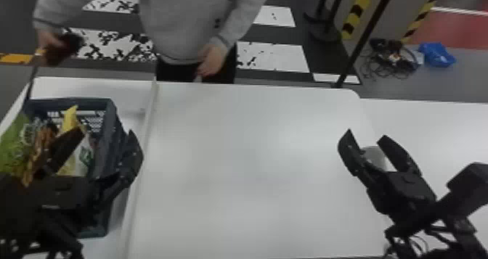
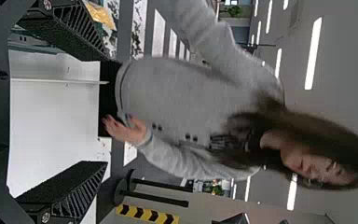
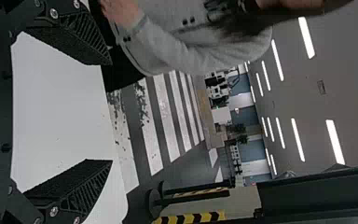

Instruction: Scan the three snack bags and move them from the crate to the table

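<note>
My left gripper point(image 1: 103, 146) stands open over the crate point(image 1: 112, 138) at the left, one finger above the bags and the other beyond the crate's right wall. Inside the crate are a green bag point(image 1: 14, 142), a brown-orange bag point(image 1: 40, 146) and a yellow bag point(image 1: 71, 117), partly hidden by that arm. In the left wrist view, the left gripper point(image 2: 103, 112) has nothing between its fingers. Over the table's right part, my right gripper point(image 1: 365, 136) is open and holds nothing; the right wrist view shows the right gripper point(image 3: 112, 112) with its fingers wide apart.
The white table point(image 1: 254, 149) spreads between the two arms, with a raised ridge point(image 1: 145, 131) beside the crate. A round whitish object point(image 1: 375, 156) is behind the right fingers. Across the table a person holds a dark red object point(image 1: 65, 48) beyond the crate's far left corner.
</note>
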Robot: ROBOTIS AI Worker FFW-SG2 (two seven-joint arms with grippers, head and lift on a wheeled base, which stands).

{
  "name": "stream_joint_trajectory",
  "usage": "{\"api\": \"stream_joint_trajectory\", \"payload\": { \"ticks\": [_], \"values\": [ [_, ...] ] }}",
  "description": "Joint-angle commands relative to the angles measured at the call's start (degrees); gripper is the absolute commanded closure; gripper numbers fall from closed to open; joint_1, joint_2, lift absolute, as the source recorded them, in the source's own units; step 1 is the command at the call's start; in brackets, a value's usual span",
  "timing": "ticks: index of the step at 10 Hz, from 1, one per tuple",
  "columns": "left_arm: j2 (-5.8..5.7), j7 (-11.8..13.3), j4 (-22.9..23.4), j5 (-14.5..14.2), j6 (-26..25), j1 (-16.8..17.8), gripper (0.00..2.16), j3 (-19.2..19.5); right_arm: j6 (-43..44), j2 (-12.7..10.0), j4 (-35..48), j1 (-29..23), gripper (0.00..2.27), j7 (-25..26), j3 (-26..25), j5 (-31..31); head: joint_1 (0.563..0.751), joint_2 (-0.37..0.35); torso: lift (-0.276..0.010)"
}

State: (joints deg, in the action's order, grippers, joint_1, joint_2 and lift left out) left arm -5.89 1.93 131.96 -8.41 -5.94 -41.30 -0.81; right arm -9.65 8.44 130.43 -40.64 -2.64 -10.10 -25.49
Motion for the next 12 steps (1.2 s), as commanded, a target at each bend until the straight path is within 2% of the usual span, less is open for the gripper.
{"api": "stream_joint_trajectory", "payload": {
  "ticks": [1, 3, 5, 7, 8, 10, 11, 12],
  "values": [
    [-0.09, 0.2, 0.0, 0.0, 0.0, 0.2, 0.08, 0.0, 0.4, 0.0, 0.0, -0.3, 0.15, 0.0, 0.3, 0.0, 0.695, -0.118, -0.062],
    [-0.09, 0.3, 0.1, 0.0, 0.0, 0.0, 0.08, 0.1, 1.8, 0.0, -0.1, -0.7, 0.15, 0.0, 1.5, 0.0, 0.695, -0.115, -0.062],
    [0.18, -1.0, 0.4, 0.0, 0.0, -1.2, 0.08, 1.2, 2.0, 0.0, -0.2, -0.8, 0.15, 0.0, 1.8, 0.0, 0.695, -0.1, -0.062],
    [0.26, -4.7, 4.4, 0.6, -0.4, -4.6, 0.08, 3.0, 2.0, 0.0, -0.4, -0.8, 0.15, 0.0, 1.9, 0.0, 0.695, -0.077, -0.062],
    [0.26, -7.0, 4.7, 0.9, -0.9, -5.4, 0.08, 3.6, 2.0, 0.0, -0.4, -0.8, 0.15, 0.0, 1.9, 0.0, 0.695, -0.054, -0.062],
    [0.26, -9.1, 4.4, 1.9, -4.2, -5.1, 0.08, 5.0, 2.0, 0.1, -0.4, -0.9, 0.15, -0.1, 2.2, 0.0, 0.695, -0.012, -0.062],
    [0.26, -11.0, 4.3, 1.9, -9.1, -3.9, 0.08, 5.5, 2.3, 0.1, -0.4, -1.0, 0.15, -0.2, 2.5, 0.0, 0.695, 0.007, -0.062],
    [0.26, -11.7, 3.4, 1.9, -11.1, -2.9, 0.08, 5.6, 2.7, 0.1, -0.4, -1.4, 0.15, -0.2, 2.6, 0.1, 0.695, 0.017, -0.062]
  ]
}}
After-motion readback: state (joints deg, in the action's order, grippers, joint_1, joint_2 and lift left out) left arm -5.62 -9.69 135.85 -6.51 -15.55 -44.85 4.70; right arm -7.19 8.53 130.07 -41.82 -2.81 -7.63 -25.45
